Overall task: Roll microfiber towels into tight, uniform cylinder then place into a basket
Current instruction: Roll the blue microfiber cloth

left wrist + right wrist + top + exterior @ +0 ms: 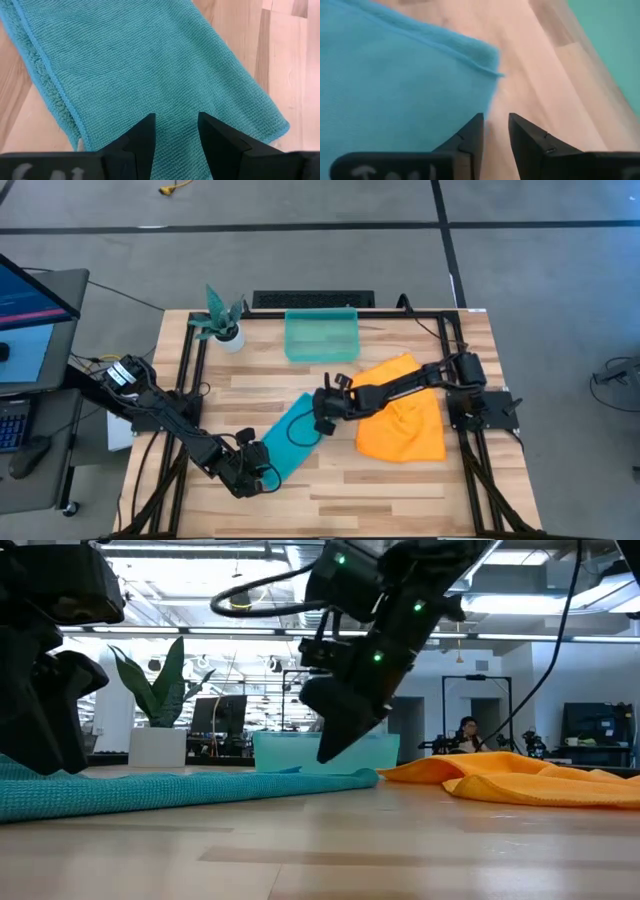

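A teal-blue towel (290,435), folded into a long strip, lies flat and slantwise on the wooden table. My left gripper (262,468) stands open at its near end (175,132). Just above the strip's far corner (487,62), my right gripper (322,423) hovers with its fingers a narrow gap apart and nothing between them; in the low view its tip (325,752) hangs clear of the cloth. An orange-yellow towel (405,425) lies crumpled to the right, partly under the right arm. The teal basket (320,352) stands at the table's far side. My left gripper comes slanting down from the table's near left, and its open fingertips (142,132) stand on the top face of the teal towel near its near end. The cloth (175,120) between them lies flat, with no bunch or fold gripped. The towel rests on the table.
A white pot with a teal plant (230,335) stands at the far left, beside the basket. A dark frame (190,360) runs along the table's left, right and far edges. Bare wood lies along the near edge (380,490). A person sits far off in the room (467,732).
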Available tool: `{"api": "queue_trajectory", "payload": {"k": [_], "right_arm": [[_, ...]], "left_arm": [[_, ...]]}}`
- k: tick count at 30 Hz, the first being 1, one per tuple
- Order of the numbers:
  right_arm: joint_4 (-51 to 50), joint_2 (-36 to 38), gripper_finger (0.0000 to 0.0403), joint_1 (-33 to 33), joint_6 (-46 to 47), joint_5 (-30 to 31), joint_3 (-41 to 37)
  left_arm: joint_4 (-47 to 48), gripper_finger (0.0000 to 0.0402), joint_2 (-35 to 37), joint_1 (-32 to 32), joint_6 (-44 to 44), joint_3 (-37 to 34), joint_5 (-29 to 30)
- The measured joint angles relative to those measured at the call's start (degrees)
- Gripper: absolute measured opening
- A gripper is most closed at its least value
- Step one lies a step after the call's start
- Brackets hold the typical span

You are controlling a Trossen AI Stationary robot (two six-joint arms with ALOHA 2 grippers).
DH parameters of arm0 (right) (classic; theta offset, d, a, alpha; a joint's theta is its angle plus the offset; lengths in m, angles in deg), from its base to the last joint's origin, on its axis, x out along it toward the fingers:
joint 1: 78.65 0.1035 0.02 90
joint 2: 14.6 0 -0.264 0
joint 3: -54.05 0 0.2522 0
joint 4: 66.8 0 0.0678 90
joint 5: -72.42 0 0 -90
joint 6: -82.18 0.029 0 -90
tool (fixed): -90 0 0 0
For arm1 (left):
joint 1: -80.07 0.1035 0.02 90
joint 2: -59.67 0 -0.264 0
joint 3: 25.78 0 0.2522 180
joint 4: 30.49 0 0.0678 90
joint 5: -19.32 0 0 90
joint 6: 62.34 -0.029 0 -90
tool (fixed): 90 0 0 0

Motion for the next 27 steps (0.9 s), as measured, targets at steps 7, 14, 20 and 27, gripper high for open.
{"api": "queue_trajectory", "payload": {"k": [7,14,20,27], "right_arm": [[-1.0,0.6,0.01,4.0,-3.0,-6.1,0.0],[13.6,0.2,0.0097,10.5,-4.5,-8.0,0.0],[19.1,0.1,0.0097,11.3,-4.3,-8.0,0.1],[22.0,0.1,0.0097,11.1,-3.0,-8.1,-0.2]], "left_arm": [[0.9,0.0139,0.0,0.0,0.0,0.0,-0.2],[1.9,0.0139,0.0,0.0,0.2,0.0,-0.3],[1.8,0.0139,0.0,0.0,0.2,0.0,-0.3],[1.8,0.0139,0.0,0.0,0.0,0.0,-0.1]]}}
